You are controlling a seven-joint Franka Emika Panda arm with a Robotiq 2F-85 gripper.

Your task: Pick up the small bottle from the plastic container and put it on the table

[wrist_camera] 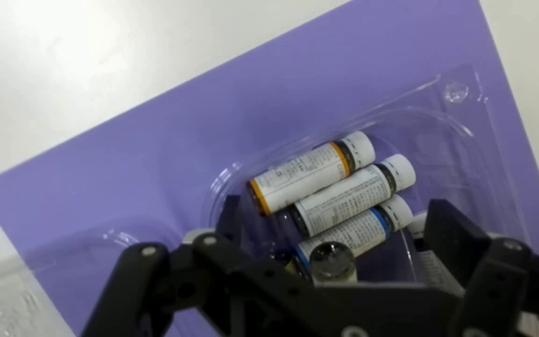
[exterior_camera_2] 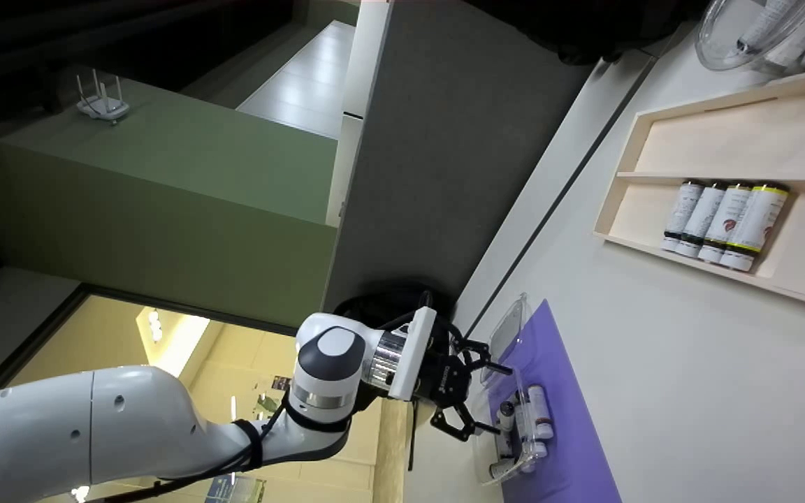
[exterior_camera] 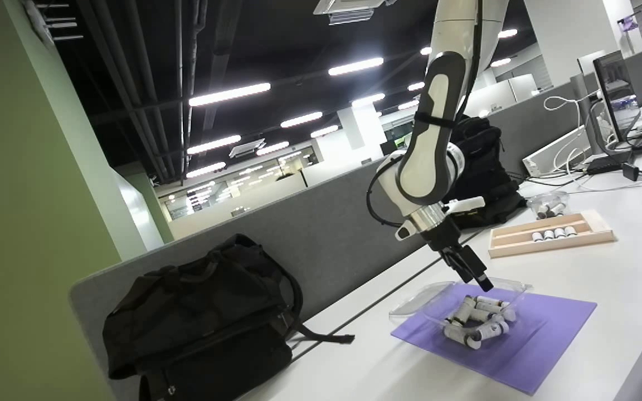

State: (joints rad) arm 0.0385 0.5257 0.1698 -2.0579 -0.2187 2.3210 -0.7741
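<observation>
The clear plastic container [exterior_camera: 516, 285] lies open on the purple mat [exterior_camera: 558, 328] and holds several small white-labelled bottles. In the wrist view, an orange-banded bottle [wrist_camera: 307, 175], a plain white-labelled bottle [wrist_camera: 349, 201] and a blue-banded bottle [wrist_camera: 353, 234] lie side by side. Another bottle [wrist_camera: 332, 262] points its dark round end at the camera. A further bottle is partly hidden behind the right finger. My gripper [wrist_camera: 335, 208] is open and empty over the container, its fingers either side of the bottles. In an exterior view the gripper [exterior_camera_2: 505, 400] is wide apart. The white table [exterior_camera: 633, 289] extends around the mat.
The container's clear lid [exterior_camera: 418, 303] is folded out towards the grey partition [exterior_camera: 349, 217]. A wooden tray [exterior_camera_2: 738, 133] holds several bottles. A second clear container [exterior_camera: 548, 199] with bottles stands behind it. A black backpack [exterior_camera: 204, 312] and another black bag [exterior_camera: 482, 172] lean on the partition.
</observation>
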